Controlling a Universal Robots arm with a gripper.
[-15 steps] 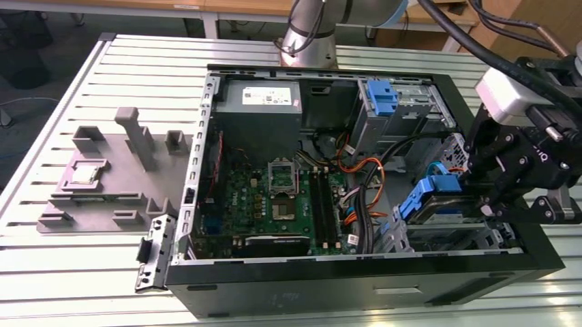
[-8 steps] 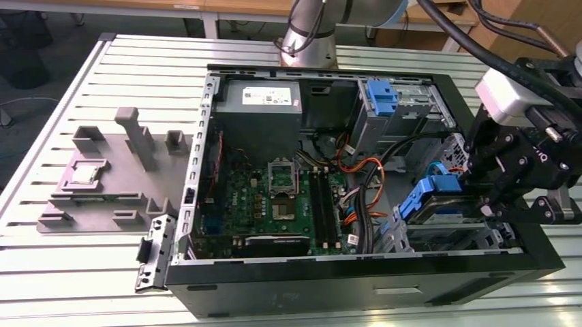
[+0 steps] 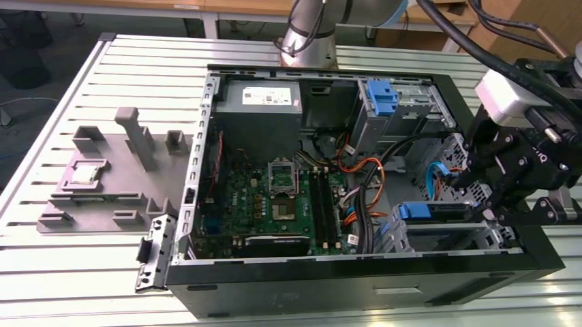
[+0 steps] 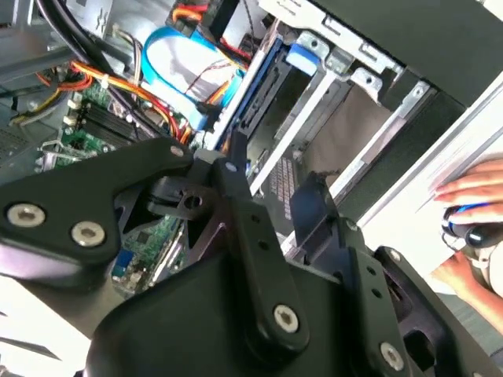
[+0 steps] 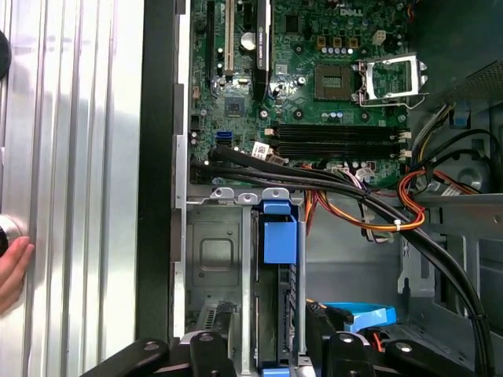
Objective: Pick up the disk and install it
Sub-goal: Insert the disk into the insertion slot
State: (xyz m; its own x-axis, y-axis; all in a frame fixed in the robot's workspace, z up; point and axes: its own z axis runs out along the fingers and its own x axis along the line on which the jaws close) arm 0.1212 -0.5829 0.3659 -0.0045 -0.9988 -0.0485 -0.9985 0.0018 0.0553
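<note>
Setting: we log an open tower computer case (image 3: pixel 364 281) lying on its side on the slatted metal desk (image 3: pixel 64 272), with the motherboard (image 3: pixel 272 197) facing up.
Disk: the disk (image 5: pixel 277 294) stands edge-on in the lower drive bay (image 5: pixel 212 251), at the case corner on the exterior view's right. Its blue carrier tab sits just beside the bay's rim.
Hand: the hand (image 3: pixel 495 204) hangs right over the disk's outer end, very close to it. We cannot tell whether it grips the disk or has let go.
Done, as we judge it: the pickup is over and the disk is in its slot, apparently most of the way in.
Left, as we judge it: we cannot confirm that the disk is fully seated, because its inner end is hidden by the bay.
Cables: the orange and black cables (image 5: pixel 385 220) run past the bay, near it but apart from the disk.
Other bay: a blue bracket (image 3: pixel 382 95) sits on the upper bay, well apart from the hand.
Desk, exterior view's left: a grey fixture block (image 3: pixel 109 177), well apart from the case's bays.
Bystander: a person (image 5: pixel 12 267) rests at the desk edge outside the case.
</note>
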